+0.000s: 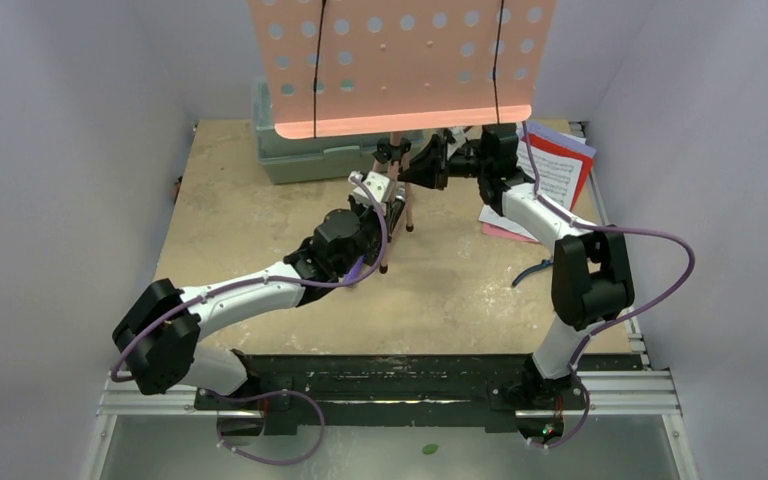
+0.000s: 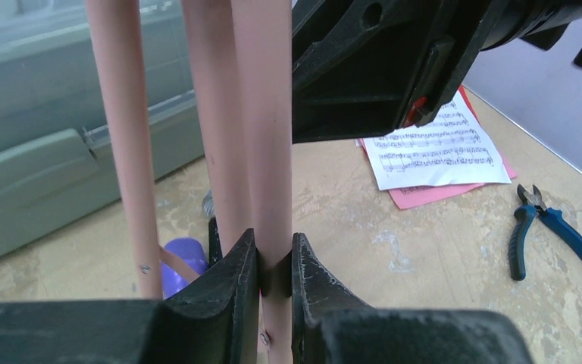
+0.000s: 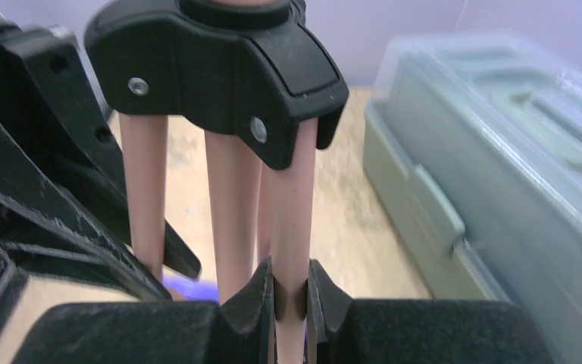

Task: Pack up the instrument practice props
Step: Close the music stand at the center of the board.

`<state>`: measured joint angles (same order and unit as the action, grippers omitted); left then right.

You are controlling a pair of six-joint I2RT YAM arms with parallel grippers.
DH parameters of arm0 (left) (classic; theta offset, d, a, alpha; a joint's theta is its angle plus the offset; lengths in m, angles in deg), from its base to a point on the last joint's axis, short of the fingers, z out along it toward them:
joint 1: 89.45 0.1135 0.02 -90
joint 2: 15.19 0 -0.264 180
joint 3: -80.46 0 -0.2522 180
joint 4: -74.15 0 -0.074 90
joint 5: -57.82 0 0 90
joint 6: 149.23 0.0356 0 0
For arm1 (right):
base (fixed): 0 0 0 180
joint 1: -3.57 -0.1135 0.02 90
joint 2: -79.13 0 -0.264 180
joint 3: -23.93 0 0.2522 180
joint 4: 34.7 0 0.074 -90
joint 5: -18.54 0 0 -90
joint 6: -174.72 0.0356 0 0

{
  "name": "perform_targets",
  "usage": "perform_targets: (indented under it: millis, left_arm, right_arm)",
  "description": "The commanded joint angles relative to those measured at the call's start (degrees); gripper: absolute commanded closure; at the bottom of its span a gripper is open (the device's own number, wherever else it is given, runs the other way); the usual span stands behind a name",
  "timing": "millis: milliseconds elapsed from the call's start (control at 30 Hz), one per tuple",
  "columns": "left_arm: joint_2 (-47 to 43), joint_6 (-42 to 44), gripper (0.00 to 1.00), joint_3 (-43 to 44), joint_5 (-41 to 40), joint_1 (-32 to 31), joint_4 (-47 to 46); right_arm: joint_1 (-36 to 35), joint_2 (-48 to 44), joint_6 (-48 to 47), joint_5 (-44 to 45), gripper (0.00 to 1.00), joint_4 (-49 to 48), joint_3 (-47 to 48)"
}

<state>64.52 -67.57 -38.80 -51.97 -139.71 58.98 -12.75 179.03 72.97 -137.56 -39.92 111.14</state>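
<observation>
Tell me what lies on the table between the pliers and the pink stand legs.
Only bare table between pliers and legs; the left wrist view shows it.

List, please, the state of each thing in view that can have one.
pink tripod: standing upright, legs nearly parallel, held by both hands
left hand: shut on one tripod leg
right hand: shut on a tripod leg, just under the black hub
grey-green case: lid closed
sheet-music pages: lying flat in a loose stack
pliers: lying flat, handles slightly apart
purple microphone: behind the legs, mostly hidden
</observation>
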Motion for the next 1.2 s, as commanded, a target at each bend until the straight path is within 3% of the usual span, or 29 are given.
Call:
perform_targets:
  millis: [0, 100, 200, 400, 567, 633, 1167]
  left_arm:
    - [-3.85, 5.39, 1.00, 7.07, 2.07, -0.31, -7.71]
    - [-4.01, 5.21, 1.00, 7.82, 2.22, -0.35, -7.49]
    - [-4.35, 4.44, 1.00, 7.95, 1.97, -0.28, -7.39]
    - [-4.46, 3.29, 1.00, 8.50, 3.02, -0.29, -7.31]
    - [-5.13, 0.49, 1.00, 9.03, 4.74, -0.36, -6.89]
    - [-5.40, -1.11, 1.00, 8.96, 5.44, -0.41, -6.85]
    - [-3.42, -13.25, 1.00, 6.34, 12.63, -0.98, -11.30]
  right_arm:
    - [0.50, -4.24, 28.28, -2.06, 1.00, -38.60, -2.03]
    - [0.42, -3.71, 38.06, -2.16, 1.00, -45.90, -1.82]
    - [0.46, -4.42, 37.91, -2.27, 1.00, -42.32, -0.85]
    - [0.44, -7.85, 28.34, -0.85, 1.00, -24.61, 1.70]
    - [0.41, -10.79, 14.66, 1.64, 1.00, 0.95, 8.10]
    - [0.46, -12.28, 12.86, 1.92, 1.00, 5.41, 8.31]
    - [0.47, -25.13, 10.75, 5.06, 1.00, 12.63, -5.07]
